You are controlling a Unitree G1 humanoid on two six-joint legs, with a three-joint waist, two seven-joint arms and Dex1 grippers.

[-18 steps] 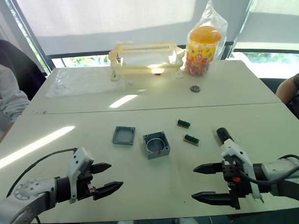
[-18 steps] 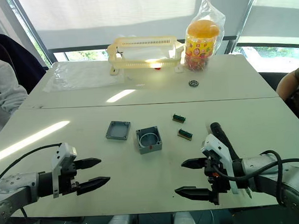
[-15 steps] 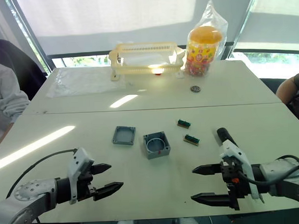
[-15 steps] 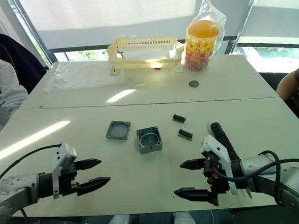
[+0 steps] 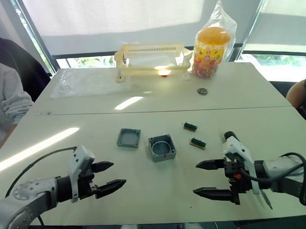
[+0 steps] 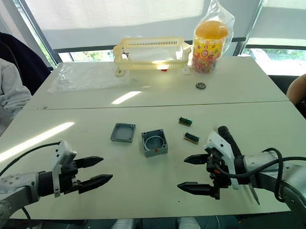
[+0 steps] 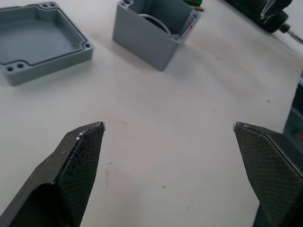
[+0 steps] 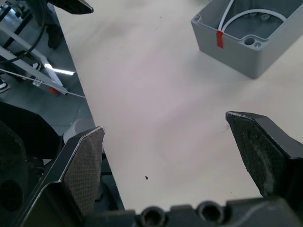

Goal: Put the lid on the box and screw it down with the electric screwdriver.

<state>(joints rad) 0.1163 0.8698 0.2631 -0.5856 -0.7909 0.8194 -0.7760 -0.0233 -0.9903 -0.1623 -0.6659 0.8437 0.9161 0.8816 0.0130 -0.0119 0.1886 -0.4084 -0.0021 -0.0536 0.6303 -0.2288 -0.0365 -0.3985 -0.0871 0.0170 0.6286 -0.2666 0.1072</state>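
Bright daylight is admitted through the shaded windows (image 5: 114,15) at 12 o'clock. Glare streaks are thrown across the table (image 5: 38,148) toward 8 o'clock, and the far background is overexposed.

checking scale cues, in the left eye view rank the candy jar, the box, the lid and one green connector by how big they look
1. candy jar, largest though farthest away
2. box
3. lid, close to the box in outline but flatter, so that order is unsure
4. green connector, clearly smallest

Lid (image 5: 128,138) just left of box (image 5: 161,148)
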